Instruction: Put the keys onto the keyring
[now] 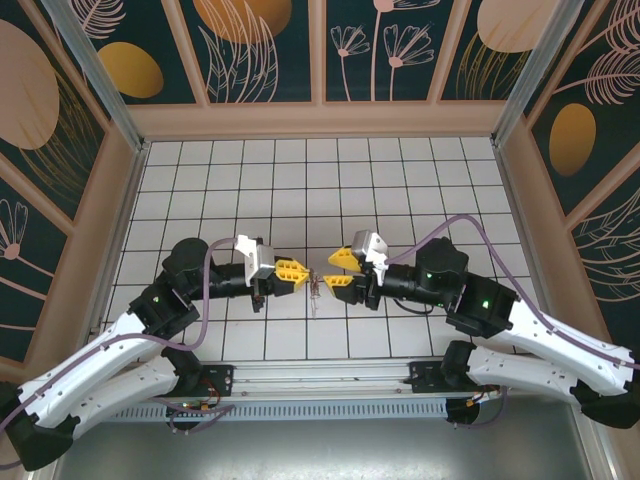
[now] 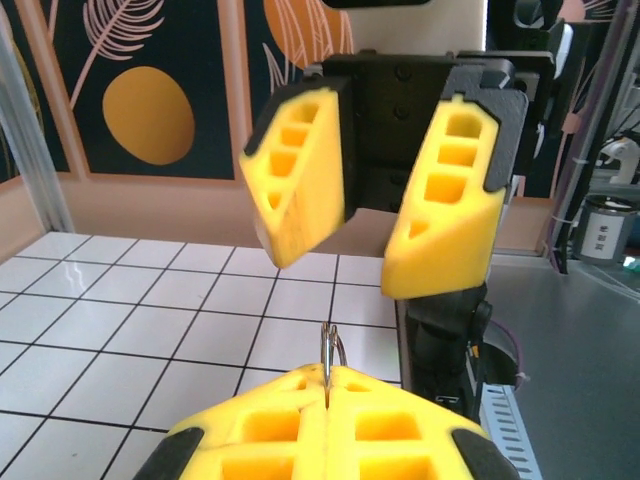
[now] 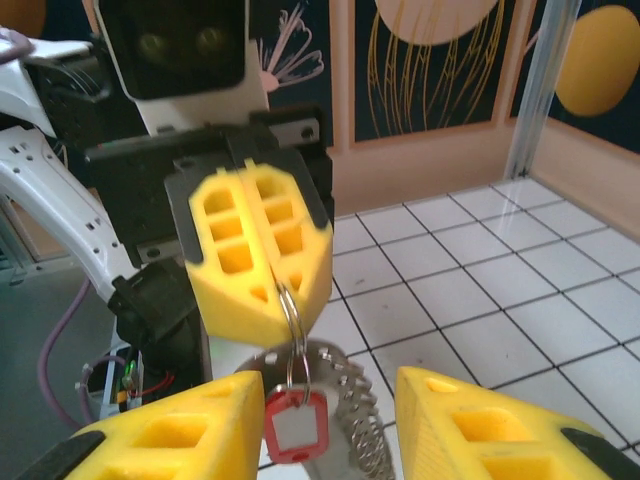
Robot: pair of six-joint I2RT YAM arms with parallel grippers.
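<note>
**Tagged key hangs from ring between facing grippers**

Above the middle of the tiled table's (image 1: 400, 180) near edge, the left gripper (image 1: 298, 272) is clamped on the top of the keyring (image 3: 291, 325). The loop hangs straight down, and the red-tagged key (image 3: 295, 425) appears threaded on it. The right gripper (image 1: 332, 270) faces it, level, jaws apart either side of the tag.

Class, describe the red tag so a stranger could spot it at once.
Above the white tiled table, find the left arm's shut yellow fingers pinching a wire ring. The tag dangles from it, the one red piece among silvery metal.
</note>
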